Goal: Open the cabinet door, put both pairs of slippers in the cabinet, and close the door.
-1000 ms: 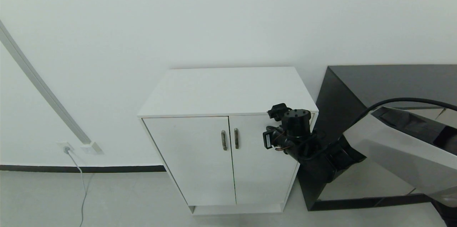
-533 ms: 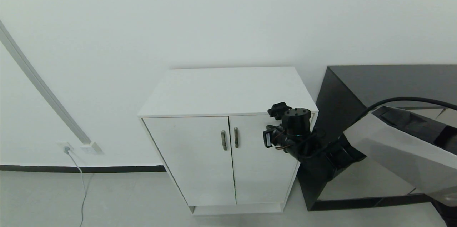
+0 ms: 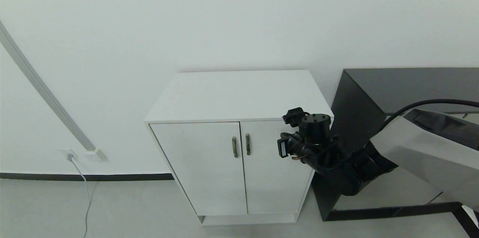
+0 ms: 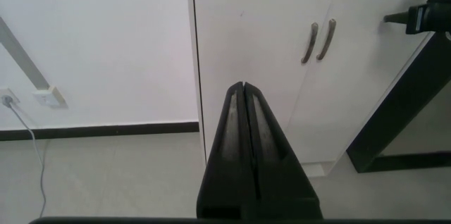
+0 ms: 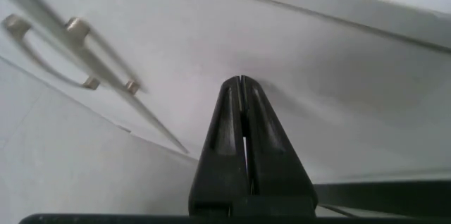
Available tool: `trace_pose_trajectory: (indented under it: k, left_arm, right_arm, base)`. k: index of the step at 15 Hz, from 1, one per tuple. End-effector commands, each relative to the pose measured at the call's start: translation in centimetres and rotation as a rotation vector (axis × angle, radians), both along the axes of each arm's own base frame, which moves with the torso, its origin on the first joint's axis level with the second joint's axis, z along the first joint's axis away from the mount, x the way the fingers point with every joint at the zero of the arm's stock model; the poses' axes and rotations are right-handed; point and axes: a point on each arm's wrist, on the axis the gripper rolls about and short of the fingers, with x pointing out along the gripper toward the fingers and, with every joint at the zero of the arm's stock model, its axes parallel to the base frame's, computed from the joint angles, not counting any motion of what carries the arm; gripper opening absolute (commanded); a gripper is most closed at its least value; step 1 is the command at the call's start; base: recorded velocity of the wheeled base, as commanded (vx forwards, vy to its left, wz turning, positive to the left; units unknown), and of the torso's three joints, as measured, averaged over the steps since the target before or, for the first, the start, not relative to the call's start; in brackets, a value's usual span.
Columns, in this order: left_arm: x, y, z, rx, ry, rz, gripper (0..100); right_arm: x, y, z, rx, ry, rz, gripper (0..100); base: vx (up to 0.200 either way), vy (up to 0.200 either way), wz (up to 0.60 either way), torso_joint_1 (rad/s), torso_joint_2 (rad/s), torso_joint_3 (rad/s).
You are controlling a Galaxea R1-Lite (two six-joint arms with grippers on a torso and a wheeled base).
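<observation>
The white cabinet [image 3: 239,95] stands against the wall with both doors shut. Its two dark handles [image 3: 234,147] [image 3: 247,144] sit side by side at the middle seam. My right arm's wrist [image 3: 312,137] hovers in front of the right door [image 3: 273,182], to the right of the handles. In the right wrist view my right gripper [image 5: 242,82] is shut on nothing, its tips close to the door panel [image 5: 317,62]; whether they touch it I cannot tell. My left gripper [image 4: 244,86] is shut and empty, held back from the cabinet's left door [image 4: 261,41].
A black glossy unit [image 3: 393,84] stands to the cabinet's right, with a gap between them. A wall socket with a hanging cable [image 3: 68,153] and a slanted grey strip [image 3: 41,88] are on the wall at left. Bare grey floor [image 3: 112,208] lies before the cabinet.
My right arm has shifted slightly to the right in front of the right door. The cabinet doors have stayed shut.
</observation>
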Motion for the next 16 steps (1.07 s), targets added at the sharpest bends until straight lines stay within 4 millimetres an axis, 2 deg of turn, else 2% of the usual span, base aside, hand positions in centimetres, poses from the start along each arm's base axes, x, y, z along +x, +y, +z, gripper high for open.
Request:
trace_pose_trajectory:
  k: [1, 3, 6, 9, 12, 16]
  left_arm:
    - [0.0, 0.0, 0.0, -0.001, 0.001, -0.001, 0]
    - [0.0, 0.0, 0.0, -0.001, -0.001, -0.001, 0]
    - [0.0, 0.0, 0.0, -0.001, 0.001, -0.001, 0]
    - [0.0, 0.0, 0.0, 0.002, 0.001, -0.002, 0]
    - [0.0, 0.0, 0.0, 0.002, 0.001, -0.002, 0]
    - [0.0, 0.0, 0.0, 0.002, 0.001, -0.002, 0]
  right_arm:
    - [-2.8, -0.6, 2.6, 0.015, -0.022, 0.021, 0]
    - [-4.3, -1.4, 3.2, 0.004, -0.013, 0.025, 0]
    - [-7.1, -3.9, 3.8, -0.017, 0.014, -0.017, 0]
    - [-8.3, -6.0, 4.9, -0.010, -0.015, -0.095, 0]
    - [-9.2, -8.0, 5.2, -0.012, -0.035, -0.178, 0]
    - [-11.5, -12.8, 4.7, -0.024, -0.036, -0.309, 0]
  base:
    - [0.000, 0.000, 0.00, 0.000, 0.00, 0.000]
    - [0.000, 0.000, 0.00, 0.000, 0.00, 0.000]
    - [0.000, 0.000, 0.00, 0.000, 0.00, 0.000]
    - [0.000, 0.000, 0.00, 0.000, 0.00, 0.000]
    - [0.000, 0.000, 0.00, 0.000, 0.00, 0.000]
    - [0.000, 0.000, 0.00, 0.000, 0.00, 0.000]
